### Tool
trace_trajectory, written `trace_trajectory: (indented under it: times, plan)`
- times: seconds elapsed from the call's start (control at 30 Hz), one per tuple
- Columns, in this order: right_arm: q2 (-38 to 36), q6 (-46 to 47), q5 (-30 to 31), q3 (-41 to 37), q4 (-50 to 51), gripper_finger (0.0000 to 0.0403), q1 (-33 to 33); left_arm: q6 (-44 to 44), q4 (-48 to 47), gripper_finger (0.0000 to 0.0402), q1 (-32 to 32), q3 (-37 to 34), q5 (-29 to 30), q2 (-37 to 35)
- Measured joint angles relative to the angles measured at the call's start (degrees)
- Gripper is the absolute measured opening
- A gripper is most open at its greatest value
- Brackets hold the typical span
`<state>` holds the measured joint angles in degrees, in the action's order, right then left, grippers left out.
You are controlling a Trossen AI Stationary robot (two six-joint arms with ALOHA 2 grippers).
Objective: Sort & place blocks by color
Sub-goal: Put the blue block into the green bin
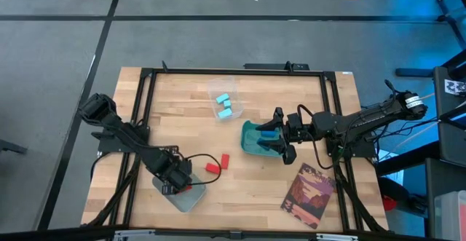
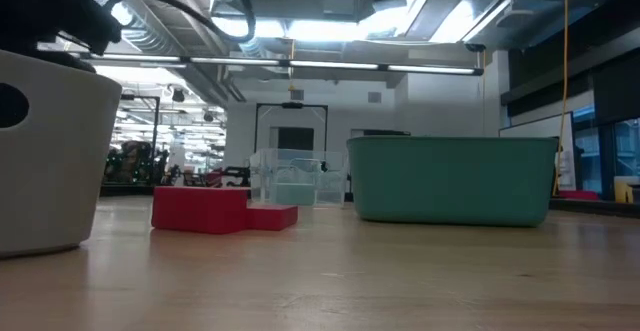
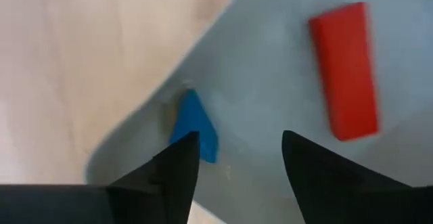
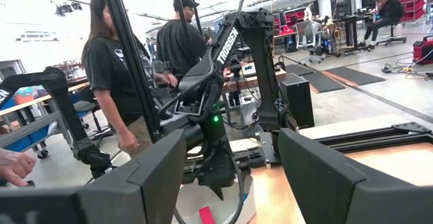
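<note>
A grey tray (image 1: 191,199) sits at the near left, and my left gripper (image 1: 177,183) hangs over it, pointing down and open. In the left wrist view a red block (image 3: 345,68) lies flat on the grey tray (image 3: 270,61) floor, and a blue piece (image 3: 195,124) lies in its corner, beside one fingertip of my left gripper (image 3: 240,153). Two red blocks (image 1: 212,167) (image 1: 225,160) lie on the wood. Light cyan blocks (image 1: 223,101) sit in a clear container (image 1: 218,85). My right gripper (image 1: 280,143) stands open and level over the teal bin (image 1: 251,137), which holds blue blocks (image 1: 270,135).
A picture card (image 1: 308,195) lies at the near right. Black frame rails (image 1: 233,72) run around the table. In the right wrist view, people (image 4: 111,75) stand beyond the table, behind my left arm (image 4: 216,109). Bare wood lies between the tray and the card.
</note>
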<state>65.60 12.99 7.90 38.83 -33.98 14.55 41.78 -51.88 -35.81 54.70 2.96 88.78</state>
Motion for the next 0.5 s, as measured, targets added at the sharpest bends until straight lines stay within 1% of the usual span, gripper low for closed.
trace_trajectory:
  times: [0.17,0.37,0.5]
  plan:
    - [0.0,0.0,0.0,-0.02,0.0,0.0241,0.0,0.09,-1.01,0.0208,0.0,0.0,3.4,1.5]
    - [0.02,-0.02,0.0,-0.04,0.02,0.0241,0.0,0.1,-2.74,0.0208,0.0,0.08,3.75,4.8]
    - [0.02,-0.02,0.0,-0.07,0.2,0.0241,0.0,0.11,-1.97,0.0207,0.0,0.0,2.52,6.42]
